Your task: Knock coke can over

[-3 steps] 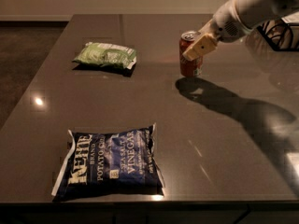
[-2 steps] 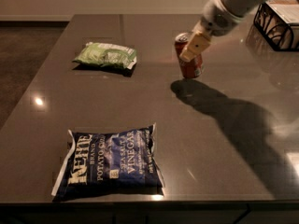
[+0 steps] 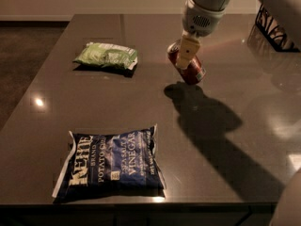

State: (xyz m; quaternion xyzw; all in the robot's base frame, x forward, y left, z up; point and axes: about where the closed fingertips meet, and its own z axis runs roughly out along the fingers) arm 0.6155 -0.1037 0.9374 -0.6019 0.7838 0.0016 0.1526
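Observation:
The red coke can (image 3: 190,68) is at the far middle-right of the dark table (image 3: 141,102), tilted hard to the left with its silver top up-left and its base down-right. My gripper (image 3: 186,53) comes down from the top on a white arm and its tan fingers (image 3: 186,55) press against the can's upper side, covering part of it.
A green chip bag (image 3: 106,56) lies at the far left. A blue Kettle chip bag (image 3: 110,165) lies near the front edge. A black wire basket (image 3: 275,29) stands at the far right. The arm's shadow falls across the table's right half.
The arm has swung left and the gripper has pushed the can's top leftward; the can has gone from upright to steeply tilted.

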